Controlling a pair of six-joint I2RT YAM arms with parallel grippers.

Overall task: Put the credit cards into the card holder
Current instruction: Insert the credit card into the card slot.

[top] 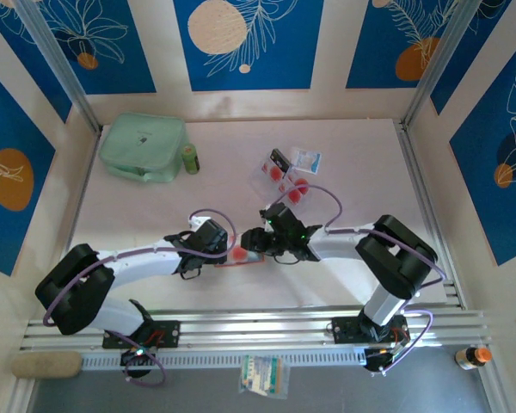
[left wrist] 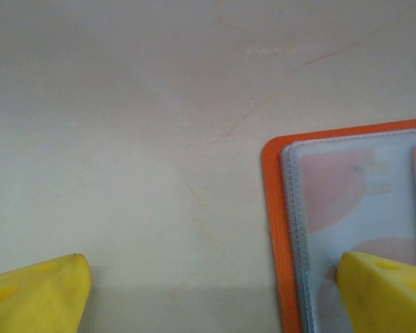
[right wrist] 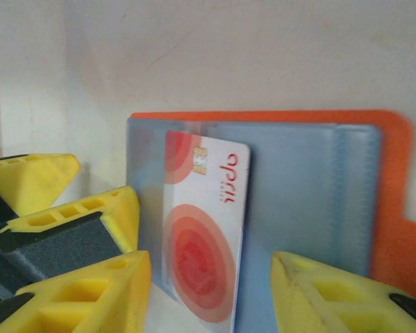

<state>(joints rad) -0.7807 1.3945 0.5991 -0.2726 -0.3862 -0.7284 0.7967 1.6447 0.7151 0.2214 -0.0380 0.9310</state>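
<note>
**A:** What's at the near edge?

**B:** The small bright orange square folding card holder (right wrist: 395,229) lies open and flat on the bench (top: 155,206). It's close to the near edge, mid-width, between the two arms, with its clear plastic sleeves facing up.

**A:** Left side?

**B:** The left gripper (left wrist: 211,295) is spread wide and carries nothing. One yellow finger (left wrist: 385,291) sits over the sleeve by the holder's corner; the other is over bare bench. My read is it's pinning the holder against sliding. Can't confirm contact.

**A:** Right?

**B:** The right gripper (right wrist: 208,260) has its jaws apart, straddling one thin pale grey-white credit card with a big red round mark (right wrist: 204,236). There's a gap on each side, so no pinch. The card lies on the sleeve with its near end poking out toward the fingers. Can't tell if it's inside the pocket or on top. I'd judge it needs a push home.

**A:** Any cards in yet?

**B:** Red marks show dimly through the plastic in the left wrist view, so probably yes.

**A:** Further out?

**B:** Loose spare cards (top: 284,176) sit mid-bench toward the far edge, well apart from the holder. They'll need fetching. The mint-green zip pouch (top: 144,148) is in the far-left corner and isn't part of the job.
</note>
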